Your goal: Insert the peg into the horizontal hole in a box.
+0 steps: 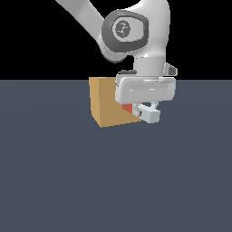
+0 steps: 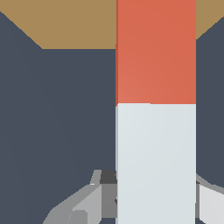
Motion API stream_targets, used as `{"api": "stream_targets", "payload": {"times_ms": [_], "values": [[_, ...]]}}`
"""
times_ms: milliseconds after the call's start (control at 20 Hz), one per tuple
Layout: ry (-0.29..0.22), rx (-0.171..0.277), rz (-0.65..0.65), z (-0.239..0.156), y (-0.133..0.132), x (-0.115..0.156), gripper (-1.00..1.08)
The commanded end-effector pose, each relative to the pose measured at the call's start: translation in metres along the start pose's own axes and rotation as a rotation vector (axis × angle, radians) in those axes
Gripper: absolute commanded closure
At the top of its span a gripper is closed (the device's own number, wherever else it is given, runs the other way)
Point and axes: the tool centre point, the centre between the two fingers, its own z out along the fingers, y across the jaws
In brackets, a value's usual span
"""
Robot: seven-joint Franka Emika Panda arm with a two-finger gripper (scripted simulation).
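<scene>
The peg (image 2: 155, 52), orange-red with a pale rear half, points at twelve o'clock toward the box (image 2: 78, 24). The hand (image 1: 146, 111) is closed around it beside the box. Keep it level and square to the unseen hole, advancing slowly above the surface (image 1: 113, 181).

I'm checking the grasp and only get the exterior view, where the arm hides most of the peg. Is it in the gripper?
Observer: Yes. The wrist view shows the peg held in the gripper, pointing toward the box.
Operator: All orange-red?
Observer: No. The part nearer the gripper is pale grey-white; only the far part is orange-red.
Operator: Hole visible?
Observer: No. Only a plain tan face of the box shows, partly behind the peg.
</scene>
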Motion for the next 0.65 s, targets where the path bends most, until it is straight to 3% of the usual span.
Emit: {"api": "stream_targets", "payload": {"times_ms": [0, 300, 600], "values": [[0.000, -0.003, -0.002, -0.002, 0.001, 0.020, 1.08], [-0.001, -0.005, -0.003, -0.003, 0.001, 0.066, 1.08], [-0.001, -0.005, -0.003, -0.003, 0.001, 0.083, 1.08]]}}
